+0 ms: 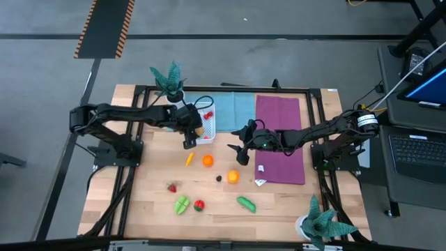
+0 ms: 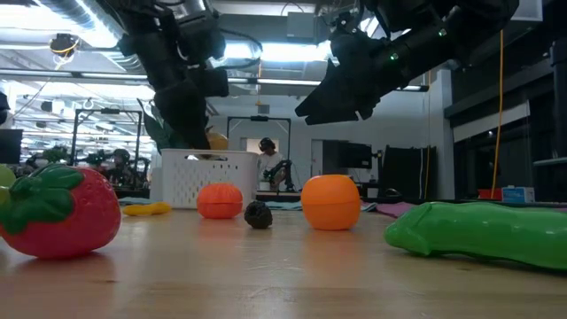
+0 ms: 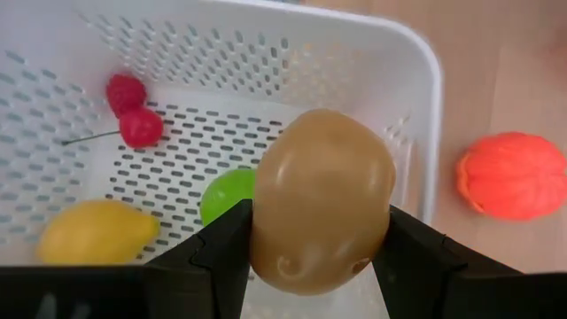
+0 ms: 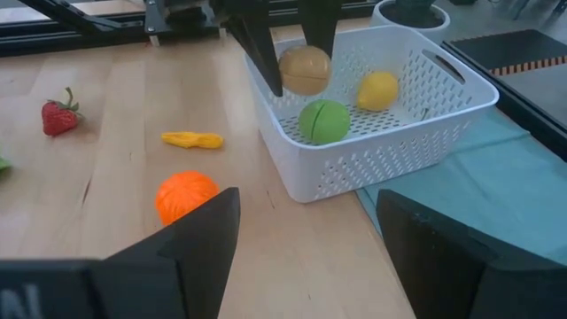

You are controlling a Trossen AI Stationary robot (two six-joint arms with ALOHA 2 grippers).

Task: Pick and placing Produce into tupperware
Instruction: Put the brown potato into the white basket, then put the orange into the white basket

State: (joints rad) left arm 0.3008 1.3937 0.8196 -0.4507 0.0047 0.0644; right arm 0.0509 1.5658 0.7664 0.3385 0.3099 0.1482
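Overhead view first: wooden table (image 1: 139, 209) at frame centre; left gripper (image 1: 193, 132) sits just left of centre over the near corner of the white basket (image 1: 207, 125); right gripper (image 1: 240, 152) hovers right of centre, beside a purple cloth (image 1: 282, 139); two orange fruits (image 1: 208, 161), a yellow piece (image 1: 189, 159), a strawberry (image 1: 172, 187) and green pieces (image 1: 246, 203) lie scattered below centre.

Table-level view: big strawberry (image 2: 53, 213) at lower left; green vegetable (image 2: 478, 232) at lower right; the basket (image 2: 208, 182) stands behind, left of centre.

Left wrist view: left gripper (image 3: 319, 244) clamps a tan potato (image 3: 321, 202) above the basket (image 3: 416, 80), which holds cherries (image 3: 131, 111), a lemon (image 3: 93, 232) and a green fruit (image 3: 226, 193).

Right wrist view: right gripper (image 4: 306, 244) is spread wide with nothing between its fingers; the basket (image 4: 381, 151) is at upper right, an orange fruit (image 4: 184, 195) at lower left.
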